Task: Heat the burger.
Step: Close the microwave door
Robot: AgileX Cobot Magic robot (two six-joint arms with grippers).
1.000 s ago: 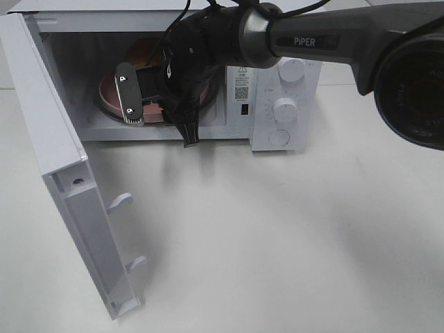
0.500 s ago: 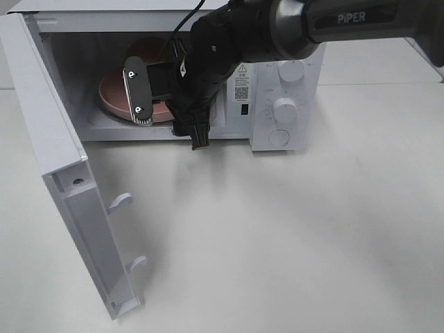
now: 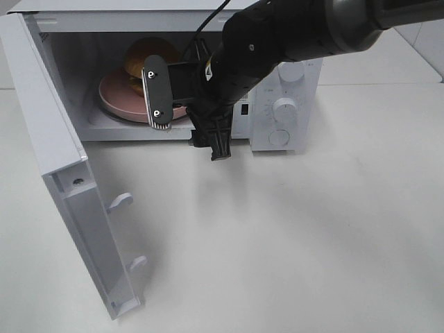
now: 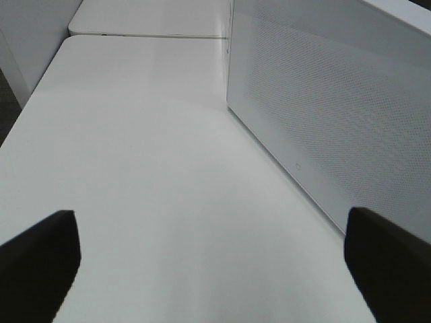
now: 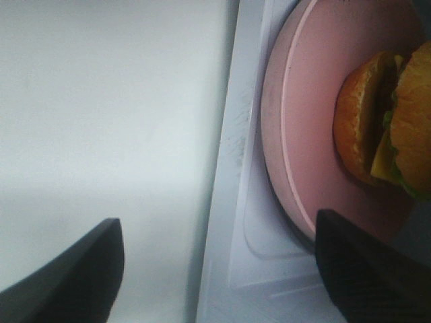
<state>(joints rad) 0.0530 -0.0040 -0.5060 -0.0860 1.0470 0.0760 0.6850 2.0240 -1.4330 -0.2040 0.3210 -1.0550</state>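
The burger (image 3: 149, 57) sits on the pink plate (image 3: 113, 97) inside the open microwave (image 3: 305, 128), toward the far side of the cavity. The right wrist view shows its orange-brown bun, a yellow slice and a bit of green. The plate lies on the cavity floor, its near rim close to the opening.

At the mouth of the cavity hangs the right gripper (image 3: 159, 97), jaws spread wide with nothing between them and well clear of the burger. One dark fingertip (image 5: 367, 276) overlaps the plate's near rim in the wrist view; whether it touches cannot be told.

The door (image 3: 52, 139) stands swung out to the left and near. Right of the cavity are the dials (image 3: 284, 109).

The left gripper (image 4: 215, 269) is fully spread and empty above the white table (image 3: 312, 243), beside a perforated white panel (image 4: 323, 121).
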